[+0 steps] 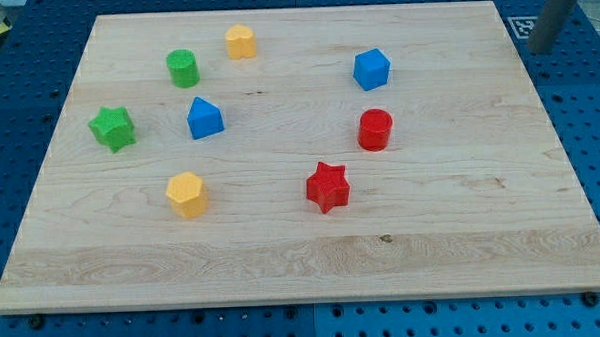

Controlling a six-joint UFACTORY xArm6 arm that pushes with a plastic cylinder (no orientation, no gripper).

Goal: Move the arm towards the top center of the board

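My rod comes in at the view's top right, and my tip (541,48) is just past the right edge of the wooden board (303,263), near its top right corner. It touches no block. The nearest block is the blue cube (372,69), well to the tip's left. Below the cube stand a red cylinder (375,129) and a red star (328,187). A small yellow block (240,41) sits near the top edge, left of centre. A green cylinder (183,68), a blue triangular block (204,118), a green star (112,128) and a yellow hexagon (187,194) stand on the left half.
The board lies on a blue perforated table (588,98). A black-and-white marker tag (520,26) lies on the table just left of my tip.
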